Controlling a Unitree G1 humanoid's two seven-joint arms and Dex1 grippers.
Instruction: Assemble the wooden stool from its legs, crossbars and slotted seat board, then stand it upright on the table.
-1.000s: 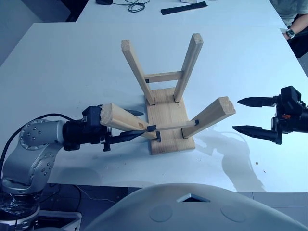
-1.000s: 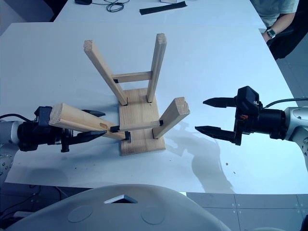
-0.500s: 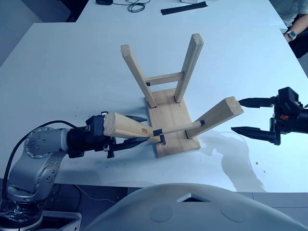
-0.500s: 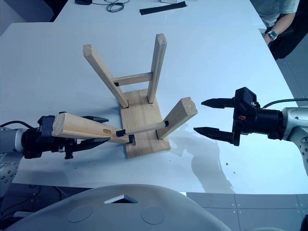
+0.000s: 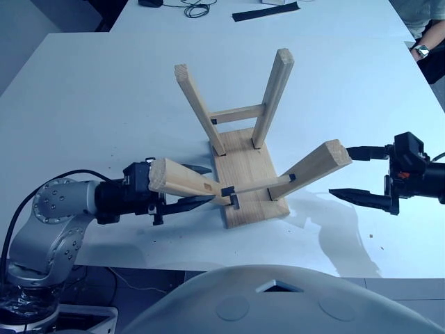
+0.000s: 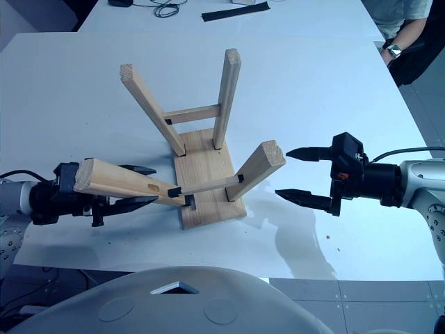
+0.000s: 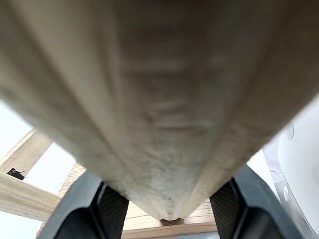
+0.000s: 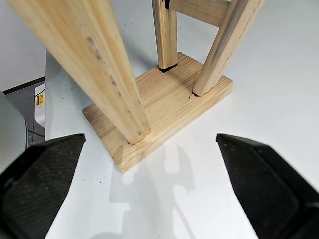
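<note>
The stool lies upside down, its seat board (image 5: 249,170) flat on the white table (image 5: 83,104). Two far legs (image 5: 198,104) (image 5: 272,94), joined by a crossbar (image 5: 238,113), stand up from the board. The near pair splays outward, with a thin crossbar (image 5: 254,186) fixed only to the right leg. My left gripper (image 5: 198,186) is shut on the near-left leg (image 5: 177,181), seen close up in the left wrist view (image 7: 159,99). The near-right leg (image 5: 313,167) (image 8: 89,59) slants up to the right. My right gripper (image 6: 283,172) is open just right of its tip, not touching.
A black strip (image 5: 265,12) and a coiled cable (image 5: 198,8) lie at the table's far edge. The table's front edge runs close under both arms. Bare tabletop spreads to the left and right of the stool.
My left gripper has shifted the near leg pair, and the seat board's near end slid to the right. My right gripper has moved left, closer to the near-right leg's tip.
</note>
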